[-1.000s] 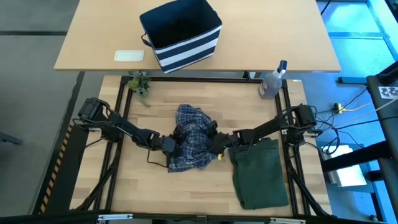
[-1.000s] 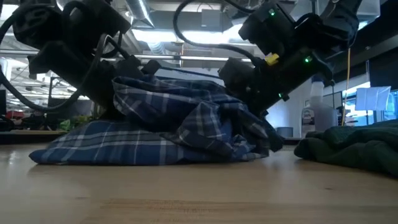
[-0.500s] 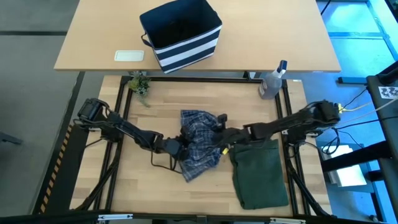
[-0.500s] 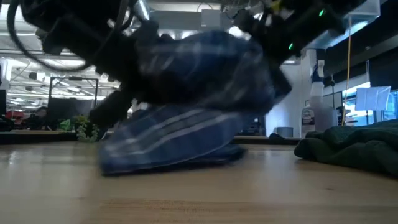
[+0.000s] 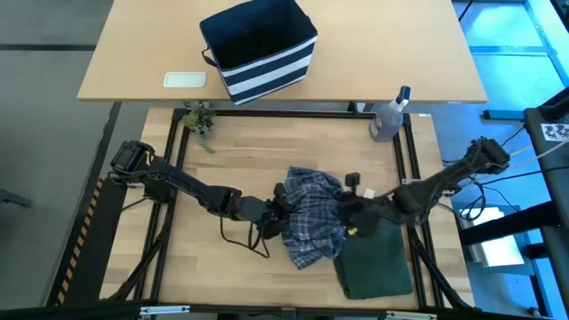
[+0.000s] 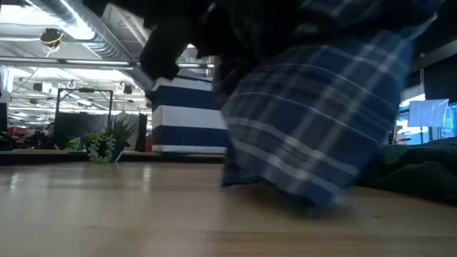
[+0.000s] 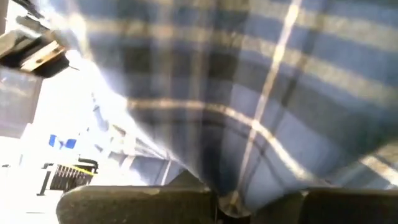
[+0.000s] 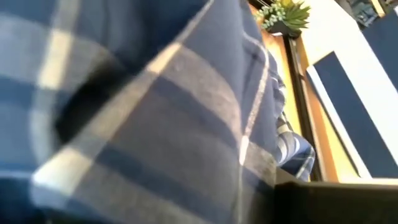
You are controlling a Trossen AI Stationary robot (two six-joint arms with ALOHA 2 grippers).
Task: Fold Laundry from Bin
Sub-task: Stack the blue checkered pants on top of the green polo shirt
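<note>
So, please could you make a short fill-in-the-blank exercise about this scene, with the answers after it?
1. Both grippers are shut on the ____ shirt.
2. The folded garment lying on the table is dark ____.
3. The spray bottle stands on the ____ arm's side of the table.
4. The striped bin stands on the far table beside a white ____.

Missing words: plaid; green; right; card

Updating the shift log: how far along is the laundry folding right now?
Done: the olive-green garment lies folded flat near the table's right front. In hand: both grippers, left and right, jaws shut on the plaid shirt, which hangs bunched between them, partly lifted. Left: spreading and folding that shirt. Whether the bin still holds anything can't be seen.
</note>
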